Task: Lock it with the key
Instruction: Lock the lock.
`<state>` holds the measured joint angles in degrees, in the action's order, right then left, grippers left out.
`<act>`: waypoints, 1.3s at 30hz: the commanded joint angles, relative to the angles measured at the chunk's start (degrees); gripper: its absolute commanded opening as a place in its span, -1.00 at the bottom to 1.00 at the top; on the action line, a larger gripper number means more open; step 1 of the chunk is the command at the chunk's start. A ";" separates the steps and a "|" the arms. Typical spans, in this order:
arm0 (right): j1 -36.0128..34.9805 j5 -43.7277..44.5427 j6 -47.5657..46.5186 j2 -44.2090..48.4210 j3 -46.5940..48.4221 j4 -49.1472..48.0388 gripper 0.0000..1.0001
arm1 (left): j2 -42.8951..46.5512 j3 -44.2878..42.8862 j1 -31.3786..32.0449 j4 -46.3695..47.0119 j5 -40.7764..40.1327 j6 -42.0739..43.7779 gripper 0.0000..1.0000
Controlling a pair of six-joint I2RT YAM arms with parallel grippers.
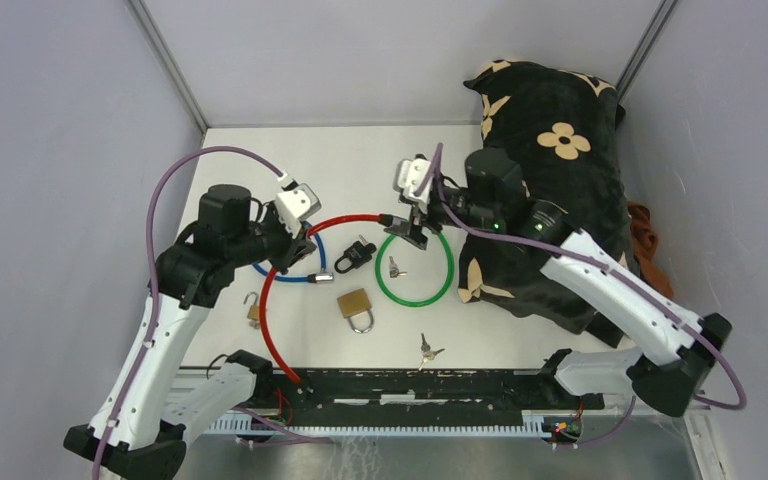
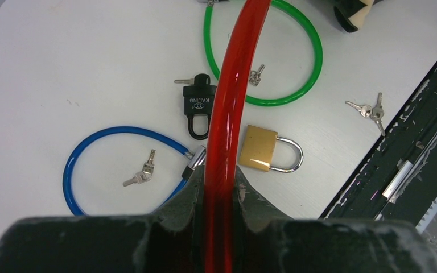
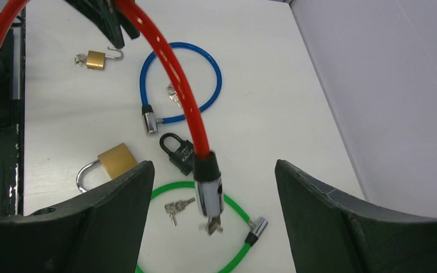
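Top external: left pincer (image 1: 300, 245) clamps the red cable lock (image 1: 345, 217) mid-length, arching it off the surface (image 1: 260, 170) toward the right pincer (image 1: 412, 228). 
Left wrist: cable pinched between fingers (image 2: 250, 196); a tug could slide it. 
Right wrist: pincer wide, jaws either side of the dangling lock end (image 3: 207, 190), not touching. The blurred key (image 3: 213, 226) beneath could swing away or drop.

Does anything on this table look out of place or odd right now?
The small brass padlock by the left arm lies with its shackle swung open, unlike the larger brass padlock. The red cable lock is up off the table, pinched in the left gripper, its head hanging before the open right gripper.
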<state>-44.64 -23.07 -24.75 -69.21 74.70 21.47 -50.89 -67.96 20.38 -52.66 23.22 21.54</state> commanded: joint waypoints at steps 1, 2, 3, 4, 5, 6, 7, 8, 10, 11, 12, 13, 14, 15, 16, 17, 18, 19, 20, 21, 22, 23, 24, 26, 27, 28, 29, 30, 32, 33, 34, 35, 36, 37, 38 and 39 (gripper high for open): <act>-1.77 -2.88 -0.21 -7.93 10.01 -2.23 0.67 | -1.21 -3.02 0.05 2.22 3.67 2.68 -0.95; -2.22 -2.86 -0.56 -10.19 11.75 -1.33 0.66 | -1.50 -3.00 0.06 2.22 4.01 2.79 -0.95; -2.50 -2.75 -1.09 -12.31 13.50 -0.72 0.66 | -1.79 -2.90 0.09 2.22 4.51 2.92 -0.95; -2.67 -2.73 -1.47 -13.96 14.99 0.12 0.65 | -1.76 -2.80 0.10 2.22 5.00 3.10 -0.95; -2.86 -2.66 -1.72 -15.89 16.09 0.93 0.65 | -1.80 -2.71 0.02 2.22 5.46 3.34 -0.96; -2.98 -2.98 -2.27 -17.28 17.41 1.72 0.65 | -1.76 -2.75 0.03 2.22 5.73 3.45 -0.96; -3.23 -3.42 -3.09 -18.92 18.69 2.89 0.65 | -1.81 -2.86 0.09 2.24 5.71 3.45 -0.95; -3.46 -3.68 -3.55 -20.17 19.60 3.84 0.65 | -1.91 -2.95 0.08 2.20 5.53 3.57 -0.95; -3.97 -4.67 -4.94 -22.97 22.29 6.65 0.62 | -1.84 -2.90 0.13 2.24 5.07 3.62 -0.95; -4.34 -5.20 -5.41 -24.16 23.55 8.25 0.61 | -1.81 -2.81 0.09 2.22 5.05 3.70 -0.95; -4.75 -5.43 -5.72 -25.32 24.47 9.48 0.59 | -1.70 -2.71 0.16 2.22 5.14 3.81 -0.95; -5.03 -5.37 -6.04 -26.17 25.18 10.20 0.55 | -1.67 -2.64 0.13 2.22 5.35 3.78 -0.95; -5.31 -5.09 -6.01 -26.98 25.48 10.51 0.48 | -1.80 -2.54 0.17 2.26 5.61 3.77 -0.95; -5.44 -4.73 -5.59 -27.64 25.50 10.28 0.35 | -1.82 -2.53 0.05 2.22 5.95 3.68 -0.95; -5.45 -5.09 -5.40 -28.13 25.69 10.61 0.31 | -1.87 -2.52 0.08 2.34 5.99 3.55 -0.95; -5.48 -5.94 -5.60 -28.66 26.12 11.47 0.32 | -1.98 -2.57 0.02 2.49 5.72 3.40 -0.95; -5.44 -6.87 -5.80 -28.78 26.35 11.93 0.37 | -2.10 -2.56 0.10 2.56 5.17 3.46 -0.95; -5.45 -7.38 -6.04 -28.60 26.02 12.09 0.42 | -2.09 -2.48 0.11 2.57 4.61 3.81 -0.95; -5.45 -7.52 -6.09 -28.20 25.59 11.97 0.44 | -1.96 -2.30 0.12 2.57 4.22 4.35 -0.95; -5.45 -7.46 -6.18 -27.77 25.17 11.70 0.44 | -1.77 -2.12 0.09 2.57 4.12 4.60 -0.95; -5.45 -7.56 -6.22 -27.70 25.11 11.90 0.44 | -1.61 -1.95 0.12 2.61 4.19 4.81 -0.95; -5.46 -7.92 -6.39 -27.90 25.62 12.70 0.44 | -1.61 -1.79 0.17 2.77 4.20 4.78 -0.95; -5.44 -8.54 -6.63 -28.27 26.36 13.95 0.44 | -1.63 -1.67 0.12 2.87 4.26 4.87 -0.95; -5.50 -9.46 -8.18 -28.87 29.17 17.71 0.44 | -1.67 -1.31 0.10 2.92 4.00 5.29 -0.95; -5.50 -9.10 -9.07 -28.81 30.32 19.56 0.44 | -1.71 -1.12 0.08 2.92 3.51 5.71 -0.95; -5.46 -8.57 -10.37 -28.20 31.14 21.62 0.45 | -1.64 -0.81 0.12 2.96 2.90 6.13 -0.95; -5.45 -8.01 -11.73 -27.17 31.29 23.38 0.47 | -1.53 -0.51 0.14 3.00 2.27 6.50 -0.95; -5.45 -7.21 -13.59 -25.99 30.94 25.24 0.49 | -1.36 -0.28 0.11 3.04 1.77 6.76 -0.95; -5.45 -3.79 -14.54 -22.87 28.15 25.25 0.53 | -1.04 0.00 0.12 3.40 2.48 6.87 -0.96; -5.45 -2.33 -13.88 -21.41 26.16 23.31 0.55 | -0.81 -0.02 0.17 3.70 3.82 6.78 -0.95; -5.45 -1.96 -13.32 -20.45 24.16 21.43 0.55 | -0.60 0.06 0.18 4.15 5.13 6.55 -0.95; -5.48 -2.80 -12.55 -19.95 22.68 19.32 0.57 | -0.55 0.15 0.12 4.60 6.52 6.30 -0.96; -5.46 -3.80 -11.62 -19.99 21.97 17.69 0.59 | -0.64 0.24 0.12 4.82 7.54 6.10 -0.95; -5.45 -4.78 -10.95 -20.45 21.85 16.02 0.60 | -0.77 0.35 0.18 4.94 8.25 6.17 -0.95; -5.45 -5.59 -10.37 -21.37 22.18 14.96 0.61 | -0.89 0.56 0.13 4.87 8.31 6.27 -0.95; -5.45 -5.90 -10.29 -22.71 22.96 14.83 0.61 | -0.81 0.75 0.20 4.85 8.32 6.52 -0.95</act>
<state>-49.84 -27.94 -36.18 -90.59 97.43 42.26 -52.62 -67.53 20.38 -52.07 27.44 26.13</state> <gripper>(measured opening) 0.800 0.202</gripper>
